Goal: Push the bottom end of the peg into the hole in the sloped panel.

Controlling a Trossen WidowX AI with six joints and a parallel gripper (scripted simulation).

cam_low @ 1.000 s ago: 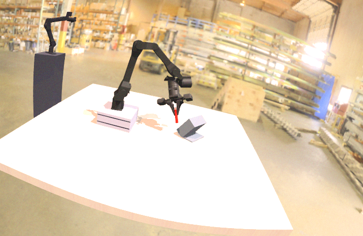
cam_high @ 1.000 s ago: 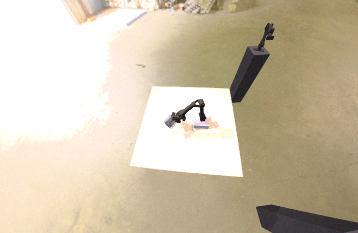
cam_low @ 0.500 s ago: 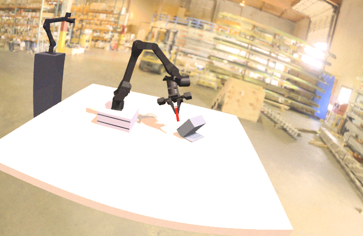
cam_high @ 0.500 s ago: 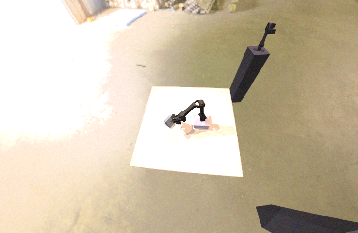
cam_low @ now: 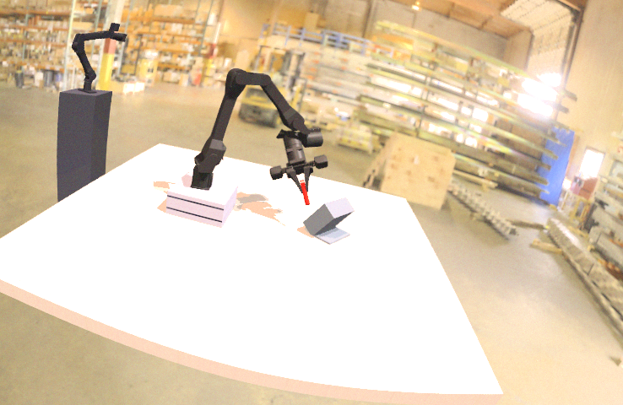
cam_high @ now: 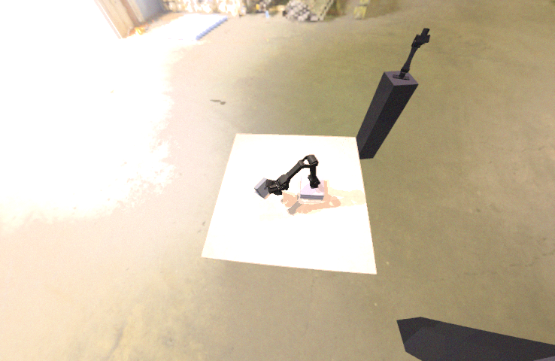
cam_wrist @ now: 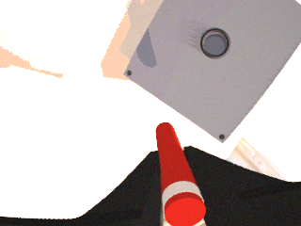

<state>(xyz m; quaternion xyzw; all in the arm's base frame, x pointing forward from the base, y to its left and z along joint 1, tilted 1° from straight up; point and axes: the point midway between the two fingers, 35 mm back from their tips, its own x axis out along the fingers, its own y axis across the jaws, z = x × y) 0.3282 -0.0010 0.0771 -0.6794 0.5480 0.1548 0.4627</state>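
Observation:
A round red peg (cam_low: 305, 193) (cam_wrist: 174, 157) with a white band near its top is held above the table, slightly tilted, its lower end pointing down. My gripper (cam_low: 302, 185) (cam_wrist: 171, 156) is shut on the peg. The grey sloped panel (cam_low: 324, 218) (cam_wrist: 188, 85) (cam_high: 261, 187) stands just beyond the peg's lower end. The round hole (cam_wrist: 215, 43) in its face shows in the upper right of the wrist view, up and to the right of the peg's end. The peg is outside the hole and does not overlap the panel in the wrist view.
The white table (cam_high: 286, 242) (cam_low: 273, 295) carries the arm's pale base block (cam_low: 195, 207) (cam_high: 312, 192). The panel has a flat foot plate (cam_low: 332, 235). A dark pedestal (cam_high: 386, 106) (cam_low: 83, 138) with another arm stands beyond the table.

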